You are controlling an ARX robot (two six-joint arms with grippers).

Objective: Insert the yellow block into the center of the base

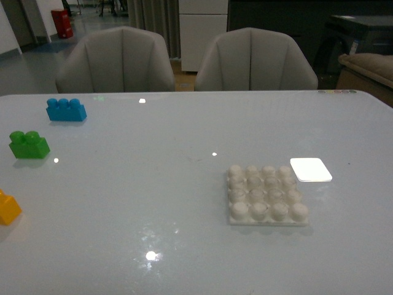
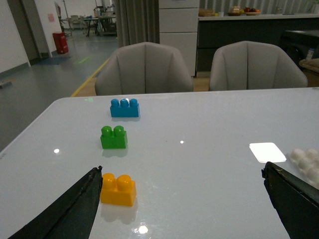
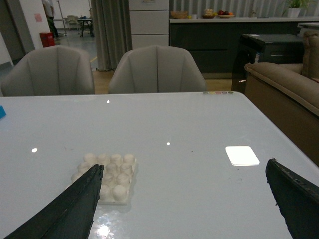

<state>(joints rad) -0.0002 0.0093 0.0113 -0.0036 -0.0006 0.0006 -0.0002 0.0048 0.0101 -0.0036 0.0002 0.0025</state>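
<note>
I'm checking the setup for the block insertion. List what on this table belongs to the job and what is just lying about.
Belongs to the job:
yellow block, lying loose on the table
base, the studded white plate, nothing on it yet

Just lying about:
green brick
blue brick

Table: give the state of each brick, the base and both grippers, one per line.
Yellow block: upright on the table, not gripped.
Green brick: upright, loose.
Blue brick: upright, loose.
Base: flat, studs bare, nothing inserted.
Left gripper: open, empty.
Right gripper: open, empty.
</note>
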